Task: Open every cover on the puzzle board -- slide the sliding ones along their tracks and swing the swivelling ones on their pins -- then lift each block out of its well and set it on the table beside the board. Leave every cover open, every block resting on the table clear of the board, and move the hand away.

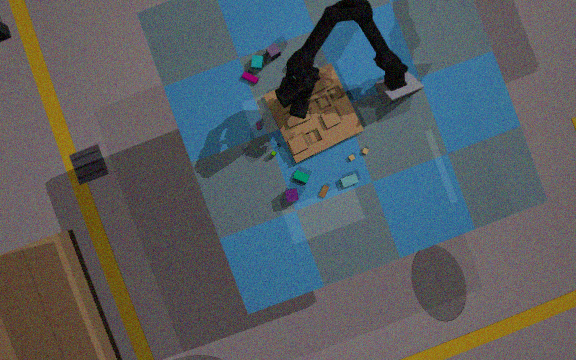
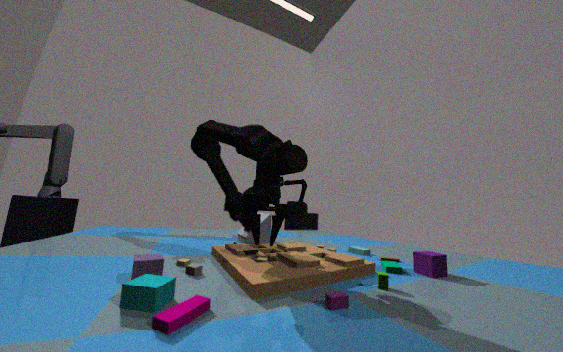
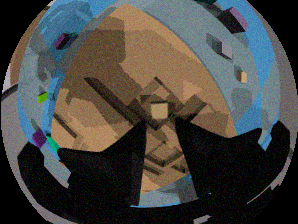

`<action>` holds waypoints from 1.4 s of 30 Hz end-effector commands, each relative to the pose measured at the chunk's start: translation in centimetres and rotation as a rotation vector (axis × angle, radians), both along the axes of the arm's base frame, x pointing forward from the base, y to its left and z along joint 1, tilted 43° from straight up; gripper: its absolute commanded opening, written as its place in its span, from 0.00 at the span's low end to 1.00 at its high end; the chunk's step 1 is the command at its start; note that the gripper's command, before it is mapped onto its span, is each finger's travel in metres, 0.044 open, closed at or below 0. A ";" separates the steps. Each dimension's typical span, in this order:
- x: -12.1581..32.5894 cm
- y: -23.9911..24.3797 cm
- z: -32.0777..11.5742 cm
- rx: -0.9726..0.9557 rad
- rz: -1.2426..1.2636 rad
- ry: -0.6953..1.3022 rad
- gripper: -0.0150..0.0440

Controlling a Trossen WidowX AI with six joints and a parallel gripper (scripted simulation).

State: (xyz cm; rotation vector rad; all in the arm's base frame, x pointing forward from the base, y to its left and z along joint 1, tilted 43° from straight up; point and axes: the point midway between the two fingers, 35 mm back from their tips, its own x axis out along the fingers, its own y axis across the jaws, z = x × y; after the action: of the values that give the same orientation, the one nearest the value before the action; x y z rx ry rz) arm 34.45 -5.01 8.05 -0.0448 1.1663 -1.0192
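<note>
The wooden puzzle board (image 1: 338,136) (image 2: 311,281) (image 3: 150,40) lies flat with raised tan covers; one cover (image 1: 330,120) is near its middle. A recess (image 1: 313,136) shows near its lower edge. My gripper (image 2: 264,244) (image 3: 160,123) is partly open, pointing down just over the board. A small pale square piece (image 3: 160,111) shows at the fingertips, not clearly gripped; whether it is a block or a knob I cannot tell. The arm hides part of the board in the top view.
Around the board lie a teal block (image 1: 257,62) (image 2: 148,293), a magenta bar (image 1: 250,77) (image 2: 182,314), a purple block (image 1: 292,195) (image 2: 430,264), a green block (image 1: 301,177), a pale blue block (image 1: 349,180), an orange block (image 1: 323,191) and several small pieces.
</note>
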 end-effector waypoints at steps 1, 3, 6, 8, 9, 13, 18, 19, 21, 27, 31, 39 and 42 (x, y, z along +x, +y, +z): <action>-0.1 -0.1 -0.1 -0.005 0.001 0.003 0.50; -0.1 -0.1 -0.1 -0.005 0.001 0.003 0.50; -0.1 -0.1 -0.1 -0.005 0.001 0.003 0.50; -0.1 -0.1 -0.1 -0.005 0.001 0.003 0.50; -0.1 -0.1 -0.1 -0.005 0.001 0.003 0.50; -0.1 -0.1 -0.1 -0.005 0.001 0.003 0.50; -0.1 -0.3 -0.2 -0.005 0.001 0.003 0.50; -0.1 -0.3 -0.2 -0.005 0.001 0.003 0.50; -0.1 -0.4 -0.4 -0.005 0.001 0.003 0.50; 0.0 -0.9 -0.8 -0.005 0.001 0.003 0.50; 0.0 -1.1 -1.1 -0.006 0.001 0.003 0.50; 0.0 -1.7 -1.6 -0.006 0.001 0.003 0.50; 0.0 -1.7 -1.6 -0.006 0.001 0.003 0.50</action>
State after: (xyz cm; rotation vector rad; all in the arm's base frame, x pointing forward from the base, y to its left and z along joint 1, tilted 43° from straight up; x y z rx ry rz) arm 34.60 -6.48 6.65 -0.0434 1.1610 -1.0171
